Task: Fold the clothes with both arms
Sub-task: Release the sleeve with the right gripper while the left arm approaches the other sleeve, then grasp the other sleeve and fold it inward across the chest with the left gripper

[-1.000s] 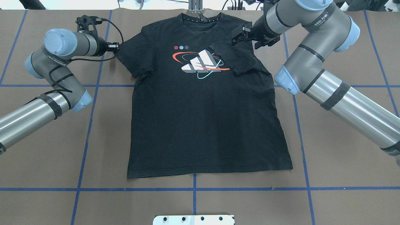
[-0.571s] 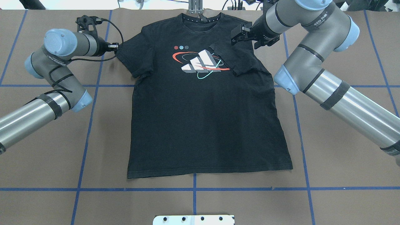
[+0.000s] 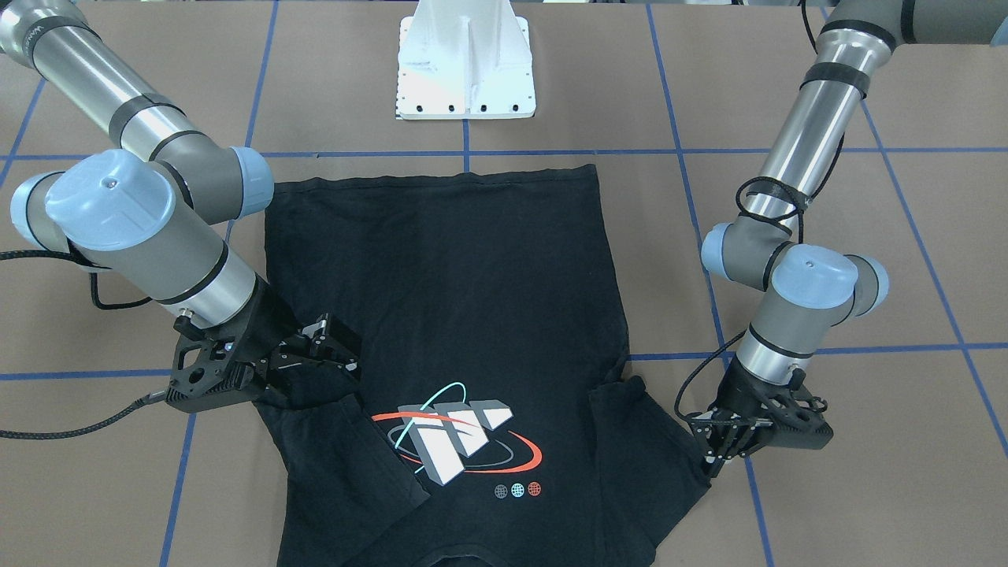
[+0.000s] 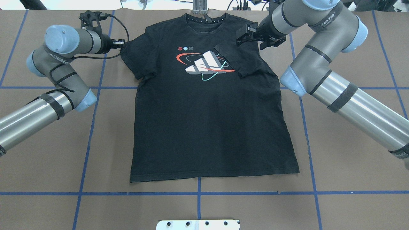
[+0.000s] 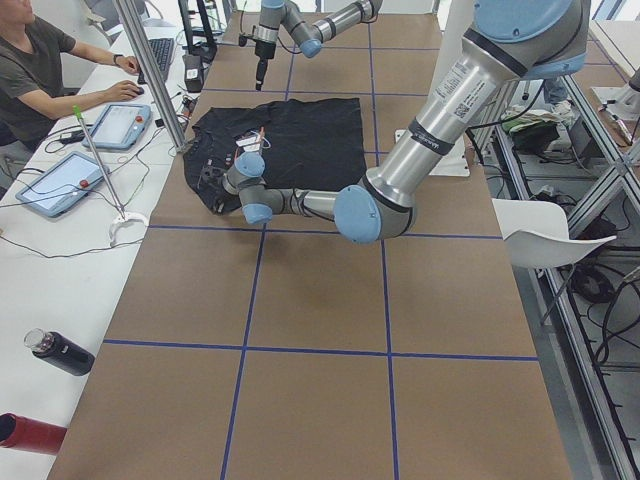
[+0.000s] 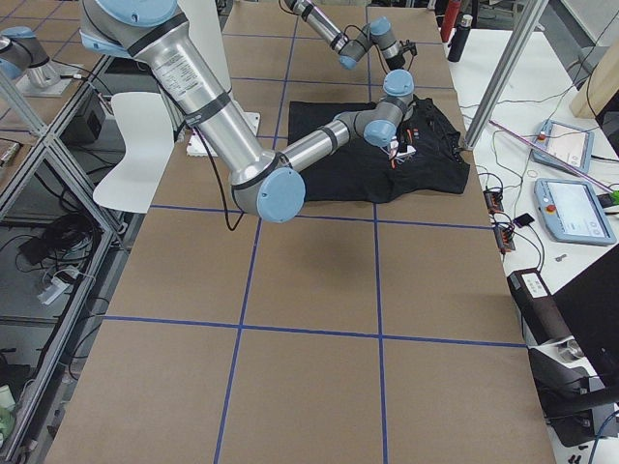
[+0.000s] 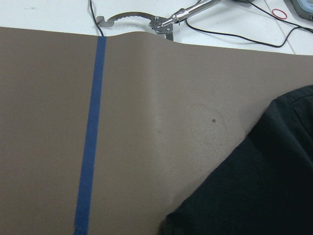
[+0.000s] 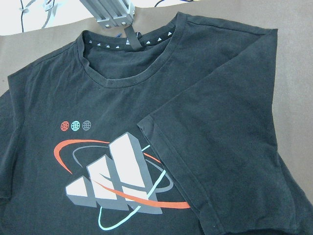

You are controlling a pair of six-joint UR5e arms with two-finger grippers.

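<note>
**Control:** How did the jaws stand when you looked?

**Me:** On the right gripper (image 3: 337,346) I saw them spread apart, poised at the shoulder end of the folded sleeve (image 8: 220,147); I couldn't tell whether they touched the cloth. On the left gripper (image 3: 715,466) they were drawn close together into a narrow tip, right at the hem of the flat sleeve (image 4: 135,56); I couldn't make out whether any fabric was pinched between them (the left wrist camera gave me only brown table and a corner of black cloth).

**Control:** And the shirt itself?

**Me:** The T-shirt (image 4: 207,127) lay print-up in the middle of the table (image 4: 345,153); its collar pointed away from the robot and its bottom hem lay toward the white pedestal (image 3: 466,63). The sleeve on the robot's right was turned in over the chest, its edge lying across one end of the print (image 4: 204,65); the other sleeve was spread out flat; the body looked smooth.

**Control:** The arms?

**Me:** The right arm (image 4: 335,92) came in bent just beside the shirt's right edge; the left arm (image 4: 57,86) was bent back on itself, well clear of the body of the shirt, with only its gripper reaching the sleeve. Blue tape lines (image 4: 255,193) crossed the table around the shirt.
</note>
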